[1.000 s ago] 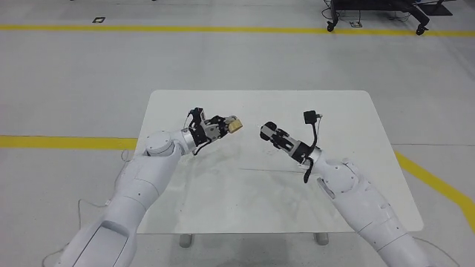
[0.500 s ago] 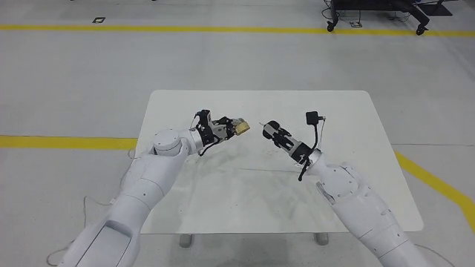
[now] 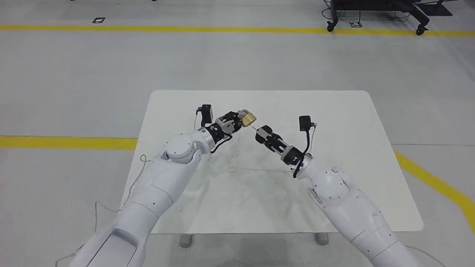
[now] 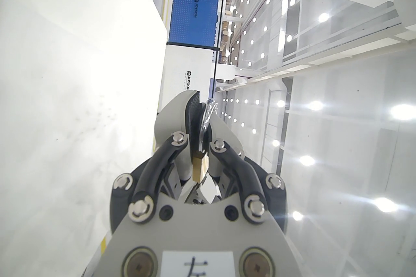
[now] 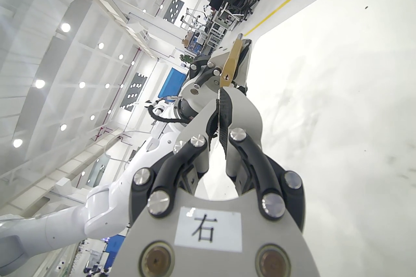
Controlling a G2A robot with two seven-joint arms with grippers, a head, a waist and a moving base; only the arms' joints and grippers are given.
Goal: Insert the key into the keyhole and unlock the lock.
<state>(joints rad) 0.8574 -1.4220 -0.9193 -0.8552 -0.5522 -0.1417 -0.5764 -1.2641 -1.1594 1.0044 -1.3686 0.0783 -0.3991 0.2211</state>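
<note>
Key (image 5: 219,98): gripped between the closed right pincer (image 3: 260,133), centre of the top view.
Key tip: just beside keyhole (image 5: 224,77); entry unclear.
Lock (image 3: 248,118): clamped in left pincer (image 3: 239,120), above desk (image 3: 334,111).

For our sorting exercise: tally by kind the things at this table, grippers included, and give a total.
Locks: 1, the lock
Keys: 1, the key
Grippers: 2, left gripper and right gripper
Tables: 1, the table
Total: 5
</note>
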